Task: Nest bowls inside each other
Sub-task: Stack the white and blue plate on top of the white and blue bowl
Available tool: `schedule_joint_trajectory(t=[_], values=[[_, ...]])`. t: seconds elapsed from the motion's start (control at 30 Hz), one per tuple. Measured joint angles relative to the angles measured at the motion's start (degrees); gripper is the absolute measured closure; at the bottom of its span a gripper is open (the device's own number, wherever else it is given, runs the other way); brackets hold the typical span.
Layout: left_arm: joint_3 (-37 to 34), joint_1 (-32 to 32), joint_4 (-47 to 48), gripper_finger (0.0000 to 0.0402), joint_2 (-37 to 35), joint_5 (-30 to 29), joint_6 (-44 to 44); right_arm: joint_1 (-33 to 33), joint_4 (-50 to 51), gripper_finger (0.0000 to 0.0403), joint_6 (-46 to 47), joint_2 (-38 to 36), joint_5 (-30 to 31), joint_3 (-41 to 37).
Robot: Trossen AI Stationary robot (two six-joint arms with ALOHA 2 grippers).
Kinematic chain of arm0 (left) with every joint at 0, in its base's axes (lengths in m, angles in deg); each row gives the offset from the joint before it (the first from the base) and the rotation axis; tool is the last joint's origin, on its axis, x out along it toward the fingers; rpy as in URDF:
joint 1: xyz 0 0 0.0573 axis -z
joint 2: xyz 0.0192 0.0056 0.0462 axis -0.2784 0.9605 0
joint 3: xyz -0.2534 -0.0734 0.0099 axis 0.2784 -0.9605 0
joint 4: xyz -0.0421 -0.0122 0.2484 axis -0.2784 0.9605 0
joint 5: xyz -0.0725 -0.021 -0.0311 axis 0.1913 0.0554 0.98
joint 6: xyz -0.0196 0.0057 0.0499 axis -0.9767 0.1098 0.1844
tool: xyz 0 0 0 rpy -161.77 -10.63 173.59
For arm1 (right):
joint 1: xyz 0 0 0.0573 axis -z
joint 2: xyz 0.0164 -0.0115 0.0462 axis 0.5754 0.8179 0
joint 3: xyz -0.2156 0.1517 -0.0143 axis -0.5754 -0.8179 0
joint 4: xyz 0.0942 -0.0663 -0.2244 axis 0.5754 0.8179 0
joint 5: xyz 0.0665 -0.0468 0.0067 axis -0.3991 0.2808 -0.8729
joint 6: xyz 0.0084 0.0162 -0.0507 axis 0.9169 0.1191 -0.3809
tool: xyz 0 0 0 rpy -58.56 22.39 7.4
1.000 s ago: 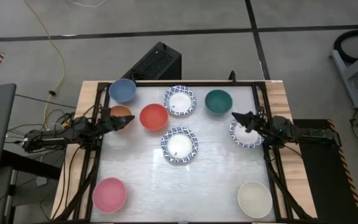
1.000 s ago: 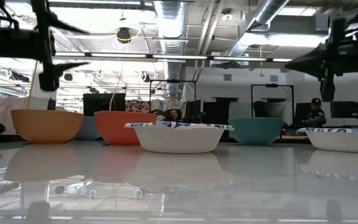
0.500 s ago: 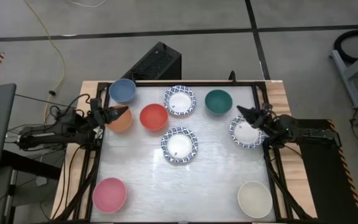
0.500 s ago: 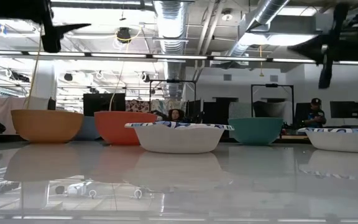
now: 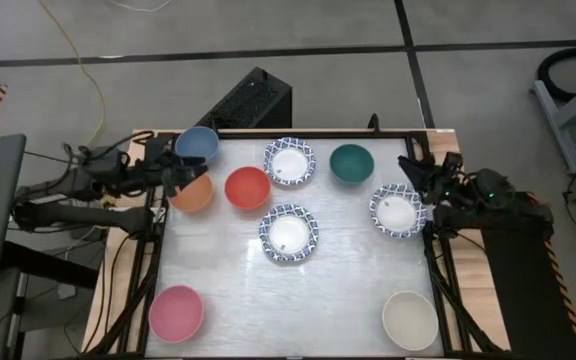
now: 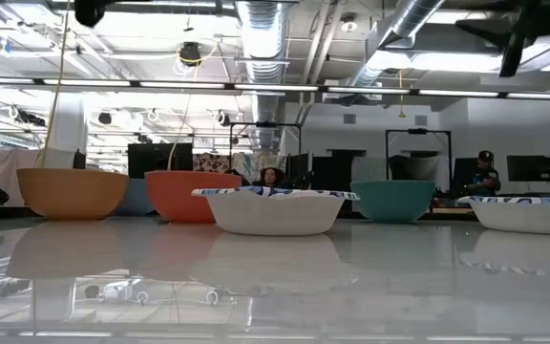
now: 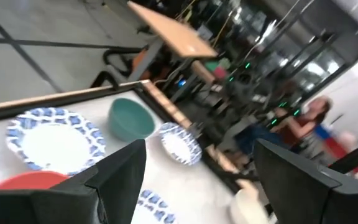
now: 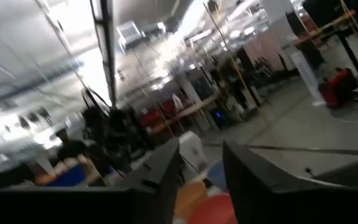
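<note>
glossy white table [image 5: 348, 300], workshop floor around it, nine bowls spread singly, none nested.
right gripper [image 5: 414, 172] hangs part open between the dark green bowl [image 5: 351, 162] and a patterned bowl [image 5: 398, 211], nearer both than the left gripper [image 5: 180, 176], which gapes wide over the orange bowl [image 5: 192, 192], blue bowl [image 5: 197, 145] just beyond. round bowls, no long axis; no readable writing.

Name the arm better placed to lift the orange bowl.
Left. Its gripper hangs open right beside the orange bowl, while the right gripper sits across the table.
</note>
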Motion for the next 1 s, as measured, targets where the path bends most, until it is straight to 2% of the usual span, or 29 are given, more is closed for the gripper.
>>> schedule_joint_trajectory(t=[0.23, 0.4, 0.6, 0.8, 1.0], values=[[8.2, 0.0, 10.2, 0.0118, 2.6, -3.7, 1.9, 0.0, 14.1, 0.0199, -6.9, 14.6, 0.0, 16.5], [9.1, 0.0, 12.9, 0.0118, 2.6, -6.3, 2.3, 0.0, 18.3, 0.0196, -14.0, 29.3, 0.0, 25.8], [9.1, 0.0, 15.2, 0.0118, 2.6, -8.1, 2.1, 0.4, 18.0, 0.0197, -20.4, 45.6, -0.8, 34.9], [9.1, 0.0, 15.9, 0.0118, 2.6, -8.3, 1.9, 0.9, 18.4, 0.0197, -30.5, 59.0, -1.8, 41.0], [9.1, 0.0, 17.4, 0.0118, 2.6, -8.9, 2.3, 3.2, 18.4, 0.0197, -34.3, 69.4, -4.7, 43.5]])
